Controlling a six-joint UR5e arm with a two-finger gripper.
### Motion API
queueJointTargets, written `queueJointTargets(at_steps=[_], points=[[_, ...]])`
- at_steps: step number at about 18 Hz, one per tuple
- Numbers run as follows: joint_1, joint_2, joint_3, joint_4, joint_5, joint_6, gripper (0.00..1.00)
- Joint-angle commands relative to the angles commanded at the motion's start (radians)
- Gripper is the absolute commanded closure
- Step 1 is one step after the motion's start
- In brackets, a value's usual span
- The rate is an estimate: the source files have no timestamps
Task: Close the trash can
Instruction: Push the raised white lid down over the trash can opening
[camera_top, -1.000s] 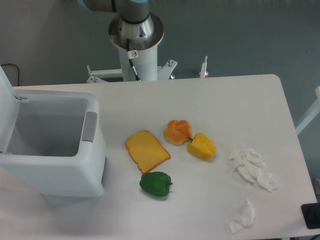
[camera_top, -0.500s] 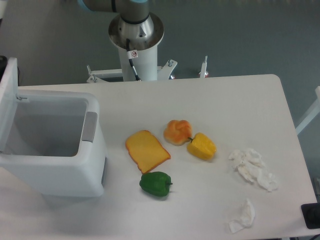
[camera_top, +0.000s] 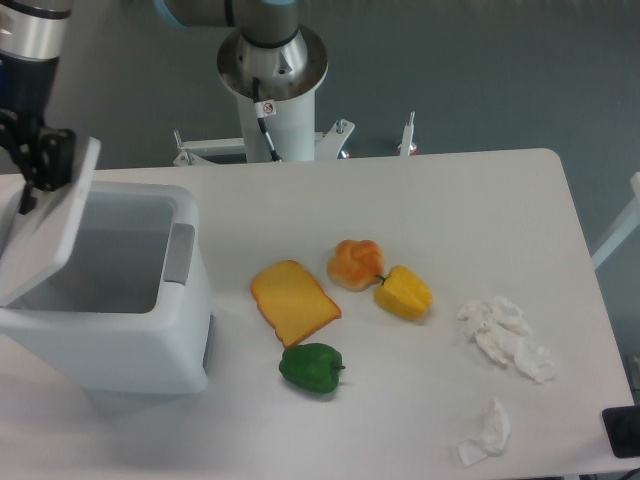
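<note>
Standing at the left edge of the white table (camera_top: 450, 200), a large boxy white trash can (camera_top: 120, 345) with its mouth open and its flat lid (camera_top: 45, 235) tilted partway over the opening, hinged along the far left side. Pressed against the lid's raised upper edge, the dark gripper (camera_top: 38, 160) at the end of the silver-cuffed arm reaching in from the top left corner; whether its fingers are apart or together cannot be told from this angle. Fixed on the can's right rim, a grey rectangular latch tab (camera_top: 179, 253). Inside, only pale walls visible. Lying right of the can near the table's middle, a slice of toast (camera_top: 293, 301), with a green bell pepper (camera_top: 312, 368) just in front of it. Beyond the toast, an orange bun (camera_top: 356, 264) touching a yellow bell pepper (camera_top: 404, 293). Scattered toward the right side, a crumpled white tissue (camera_top: 506, 338) and a smaller tissue scrap (camera_top: 487, 433) nearer the front edge, well apart from the can. Mounted behind the table's far edge, the arm's white base column (camera_top: 272, 95).
</note>
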Motion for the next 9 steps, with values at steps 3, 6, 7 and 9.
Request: queueJointTargets(at_steps=[3,6,7,9], points=[[0.011,0.002,-0.014,0.003,0.058,0.032,0.00],[0.018,0.000,-0.015,0.002,0.081,0.034,0.00],[0.031,0.002,-0.015,0.002,0.081,0.034,0.00],[0.051,0.002,-0.015,0.003,0.081,0.035,0.00]])
